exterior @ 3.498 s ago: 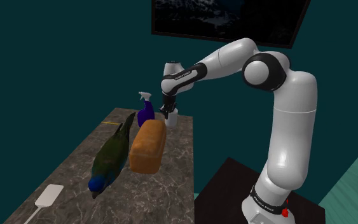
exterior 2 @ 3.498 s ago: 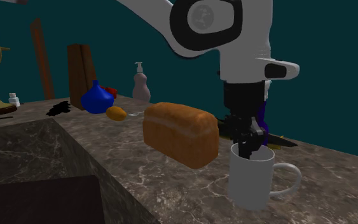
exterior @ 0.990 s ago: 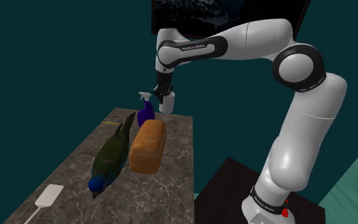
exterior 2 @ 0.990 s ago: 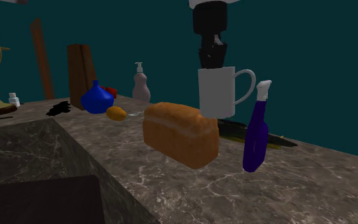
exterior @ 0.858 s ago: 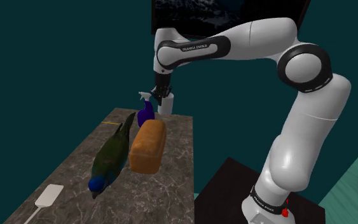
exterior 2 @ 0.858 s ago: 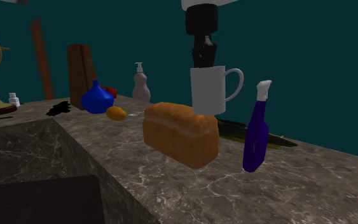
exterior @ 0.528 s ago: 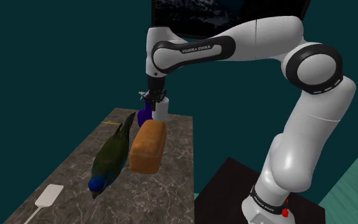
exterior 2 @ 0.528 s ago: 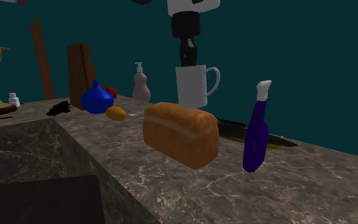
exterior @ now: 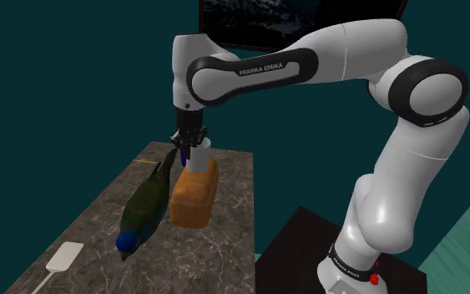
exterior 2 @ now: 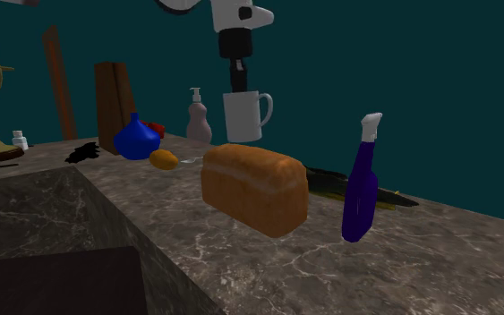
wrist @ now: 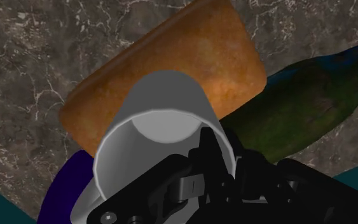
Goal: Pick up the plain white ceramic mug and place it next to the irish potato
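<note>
Currently pinching the white mug [exterior 2: 243,117] by its rim wall with the black gripper [exterior 2: 238,88], fingers clamped on it, one seemingly inside. Holding it upright in the air above the bread loaf [exterior 2: 254,186], clear of the crust, with handle toward the second exterior view's right. Looking down the wrist view: straight into the round mouth, with loaf directly beneath and green bird figure [wrist: 298,108] alongside. Spotting the potato [exterior 2: 163,159] on the veined stone counter [exterior 2: 438,259], down and toward the second exterior view's left from the gripper, just past the loaf's end. Judging next move: translate that way, then descend beside the potato without clipping the loaf's corner. Noting shapes: smooth cylinder for the mug; small rounded orange-brown lump for the potato, likely to roll if nudged; browned block for the loaf. Leaving the purple spray bottle [exterior 2: 362,192] well apart, off the path.
</note>
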Available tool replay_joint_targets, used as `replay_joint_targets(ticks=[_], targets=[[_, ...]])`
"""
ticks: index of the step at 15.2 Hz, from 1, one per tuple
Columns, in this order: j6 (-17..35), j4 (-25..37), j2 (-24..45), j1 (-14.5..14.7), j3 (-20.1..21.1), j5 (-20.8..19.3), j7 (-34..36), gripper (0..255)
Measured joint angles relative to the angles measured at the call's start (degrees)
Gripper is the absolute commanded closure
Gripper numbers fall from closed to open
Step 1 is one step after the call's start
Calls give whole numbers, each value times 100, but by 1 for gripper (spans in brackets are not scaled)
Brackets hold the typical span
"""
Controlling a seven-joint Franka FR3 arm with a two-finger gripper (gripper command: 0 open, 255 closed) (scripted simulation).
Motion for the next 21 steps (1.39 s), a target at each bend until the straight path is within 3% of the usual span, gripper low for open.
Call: replay_joint_targets(ticks=[11, 21], targets=[[-200, 474, 384, 739, 768, -154, 1537, 255], [-620, 1752, 1434, 1577, 1336, -599, 2957, 255]])
